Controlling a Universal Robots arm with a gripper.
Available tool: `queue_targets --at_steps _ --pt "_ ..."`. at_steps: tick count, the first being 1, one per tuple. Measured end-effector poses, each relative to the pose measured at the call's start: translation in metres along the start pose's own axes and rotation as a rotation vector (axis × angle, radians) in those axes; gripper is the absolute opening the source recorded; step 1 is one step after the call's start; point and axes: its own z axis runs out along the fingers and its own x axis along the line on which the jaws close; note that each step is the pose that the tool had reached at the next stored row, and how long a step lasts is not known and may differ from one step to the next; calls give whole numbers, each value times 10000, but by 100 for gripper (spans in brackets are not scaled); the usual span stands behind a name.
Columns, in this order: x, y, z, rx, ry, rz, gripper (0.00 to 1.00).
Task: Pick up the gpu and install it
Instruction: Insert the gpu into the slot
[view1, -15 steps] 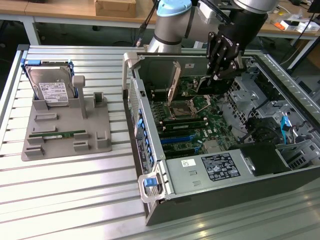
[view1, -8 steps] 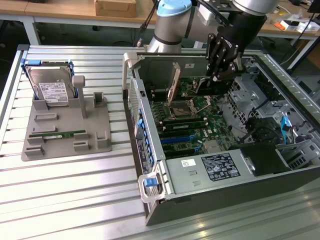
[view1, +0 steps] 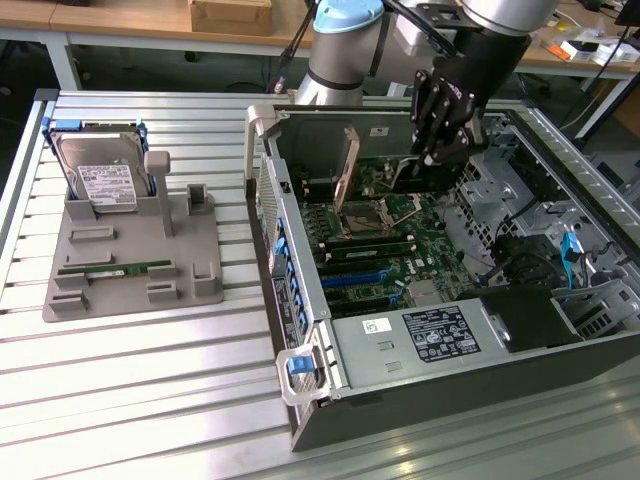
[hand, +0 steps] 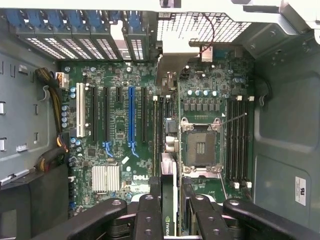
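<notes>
The gpu (hand: 168, 170) is a thin dark card seen edge-on, with its silvery-tan bracket (hand: 170, 80) at the end toward the case's rear wall. My gripper (hand: 170, 200) is shut on it, a black finger on each face. In the exterior view the gripper (view1: 440, 140) hangs inside the open computer case (view1: 300, 330), holding the gpu (view1: 415, 178) above the green motherboard (view1: 400, 250). The card hangs between the blue expansion slot (hand: 131, 115) and the bare CPU socket (hand: 200, 145), clear of the board.
At the exterior view's left, a grey fixture tray (view1: 200, 250) holds a silver hard drive (view1: 100, 175) and a green memory stick (view1: 115, 270). A power supply (view1: 430, 335) and black drive cage (view1: 540, 260) crowd the case's near side. Memory slots (hand: 237, 140) flank the socket.
</notes>
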Motion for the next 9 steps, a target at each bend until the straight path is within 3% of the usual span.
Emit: queue_targets --at_steps 9 --pt "1 -2 42 1 -1 19 27"
